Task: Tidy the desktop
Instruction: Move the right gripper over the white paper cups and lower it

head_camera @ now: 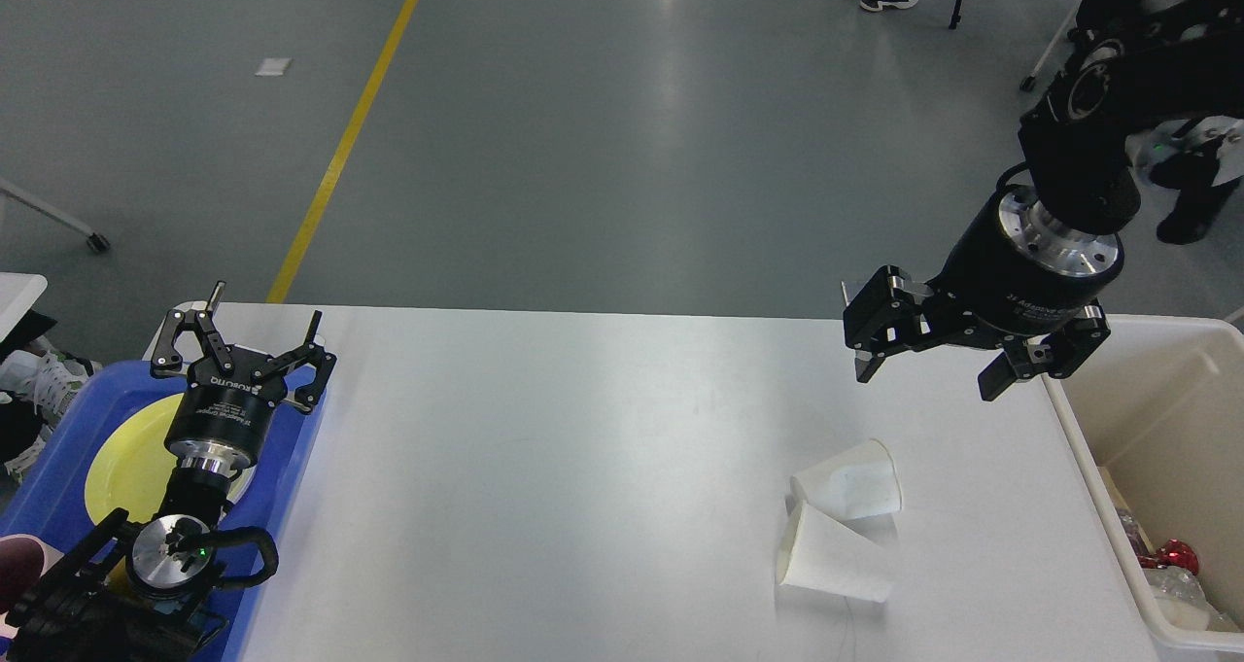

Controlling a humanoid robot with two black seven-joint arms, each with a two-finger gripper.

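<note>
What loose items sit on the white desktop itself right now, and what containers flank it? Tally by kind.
White paper cups, lying on their sides on the desktop: 2 ()
Blue tray at the left edge: 1
Yellow plate in that tray: 1
Off-white bin at the right edge: 1
Total: 5

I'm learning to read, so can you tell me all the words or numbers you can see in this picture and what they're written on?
"ROBOTIQ" in white letters, on the left gripper.
White lettering on the round body of the right gripper: it seems to start "2F Adaptive", but it is too small and tilted to read for sure.
The paper cups, the blue tray, the bin and the desktop show no words that can be read.
</note>
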